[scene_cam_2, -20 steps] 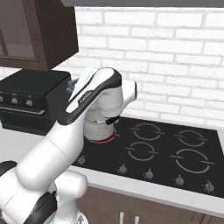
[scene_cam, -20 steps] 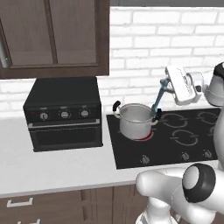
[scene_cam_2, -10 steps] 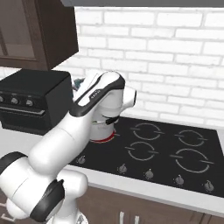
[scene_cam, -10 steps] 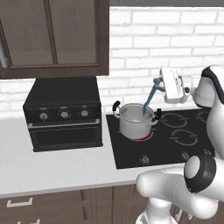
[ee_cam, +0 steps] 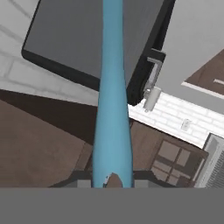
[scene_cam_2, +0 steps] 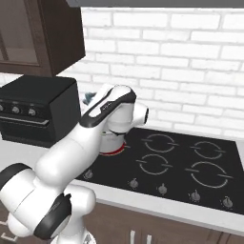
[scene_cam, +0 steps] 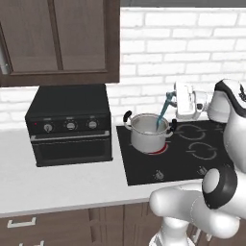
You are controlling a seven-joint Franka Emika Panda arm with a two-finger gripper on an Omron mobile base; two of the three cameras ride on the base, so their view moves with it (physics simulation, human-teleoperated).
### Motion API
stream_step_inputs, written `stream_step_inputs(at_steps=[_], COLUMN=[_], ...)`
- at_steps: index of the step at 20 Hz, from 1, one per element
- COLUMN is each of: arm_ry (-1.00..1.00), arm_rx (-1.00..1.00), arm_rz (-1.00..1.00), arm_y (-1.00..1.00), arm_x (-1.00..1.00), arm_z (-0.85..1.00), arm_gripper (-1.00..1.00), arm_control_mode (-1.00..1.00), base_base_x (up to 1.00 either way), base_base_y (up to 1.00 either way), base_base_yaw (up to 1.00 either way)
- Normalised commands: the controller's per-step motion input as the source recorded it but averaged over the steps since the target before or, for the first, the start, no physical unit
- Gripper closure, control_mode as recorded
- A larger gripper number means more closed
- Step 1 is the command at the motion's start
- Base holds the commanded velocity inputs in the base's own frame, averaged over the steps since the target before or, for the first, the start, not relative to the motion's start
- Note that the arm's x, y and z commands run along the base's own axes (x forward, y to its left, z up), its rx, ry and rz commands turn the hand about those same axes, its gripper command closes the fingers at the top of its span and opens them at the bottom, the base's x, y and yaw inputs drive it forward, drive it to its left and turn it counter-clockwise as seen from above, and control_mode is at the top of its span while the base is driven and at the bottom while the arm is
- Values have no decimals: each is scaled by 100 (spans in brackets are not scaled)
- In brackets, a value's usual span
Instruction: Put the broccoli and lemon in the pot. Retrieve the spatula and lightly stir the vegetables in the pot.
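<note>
The robot seems to be in the last part of the task, the stirring. The spatula is already fetched and its lower end is inside the pot, so what remains is probably only to stir a little and then finish. Whether the broccoli and the lemon are really in the pot cannot be confirmed, because the bottom of the pot is not visible from these angles; no green or yellow piece lies on the counter or on the cooktop, which suggests that they are inside.

Nearest to the camera in the left base view is the robot's own white body, then the light counter. Behind it, the steel pot stands on the left burner of the black cooktop, and that burner shows red under it. The toaster oven stands just beside the pot, on its left.

The gripper is above and to the right of the pot, near the brick wall. Its jaws are closed tightly on the upper end of the blue spatula handle, which leans down and to the left into the pot. In the hand view the spatula runs straight away from the fingers.
</note>
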Motion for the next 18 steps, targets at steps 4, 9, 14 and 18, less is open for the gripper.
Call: stream_step_inputs(at_steps=[4,9,14,18], arm_ry=[0,0,6,13], arm_rx=[0,0,0,4], arm_rz=[-12,-12,-16,-22], arm_y=[3,12,16,7], arm_x=[29,45,48,26], arm_z=[-22,-5,-19,-23], arm_gripper=[100,100,100,100], arm_control_mode=[-100,-100,-100,-100], base_base_x=[0,0,0,0], base_base_y=[0,0,0,0], base_base_yaw=[0,0,0,0])
